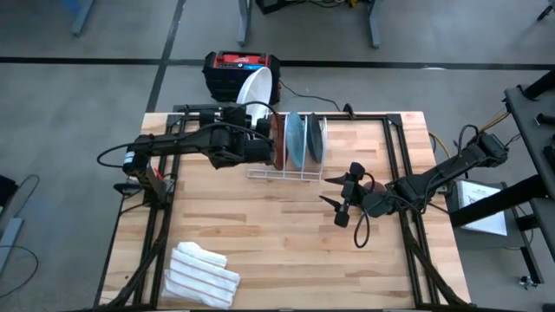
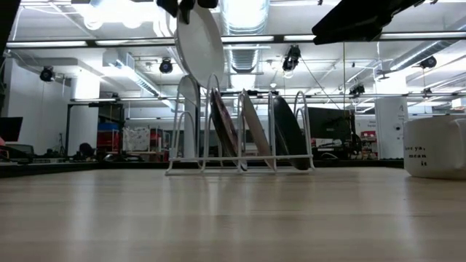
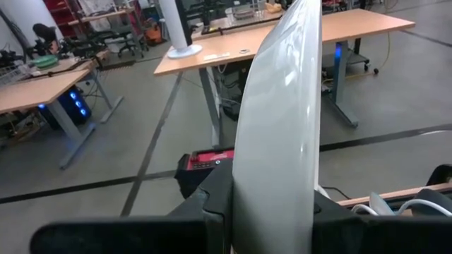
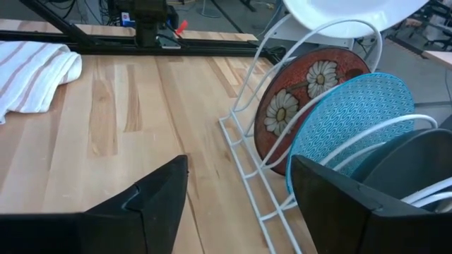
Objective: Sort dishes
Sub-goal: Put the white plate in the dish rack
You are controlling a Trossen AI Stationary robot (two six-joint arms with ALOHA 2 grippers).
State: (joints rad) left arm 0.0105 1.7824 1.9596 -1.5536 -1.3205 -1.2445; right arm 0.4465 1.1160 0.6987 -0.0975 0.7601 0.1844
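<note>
Nearest the front edge, the folded striped cloth (image 1: 202,275) lies w/ nothing near it, well apart from the work.

Mid-table, R side: right gripper (image 1: 343,191) hangs well above the wood, fingers spread wide, holding nothing. It faces the wire dish rack (image 1: 286,174) from just beside it, prob. waiting clear so the other arm has room. A white mug (image 2: 435,148) stands on the table on that side too.

In the rack, three dishes stand on edge, one per slot: red flowered plate (image 4: 300,99), then light blue plate (image 4: 349,116), then dark blue-grey plate (image 4: 417,166). Upright slots keep them apart, not touching face to face.

At the rack's far/left end, left gripper (image 1: 257,130) is clamped on the rim of the white plate (image 1: 256,87), held edge-up and tilted, above the rack's end hoops. Edge-on hold looks meant for dropping it into the last free slot beside the red one. Not seated yet; last dish to go.

Beyond the table edge: a red and black case (image 1: 240,69) on the floor.
</note>
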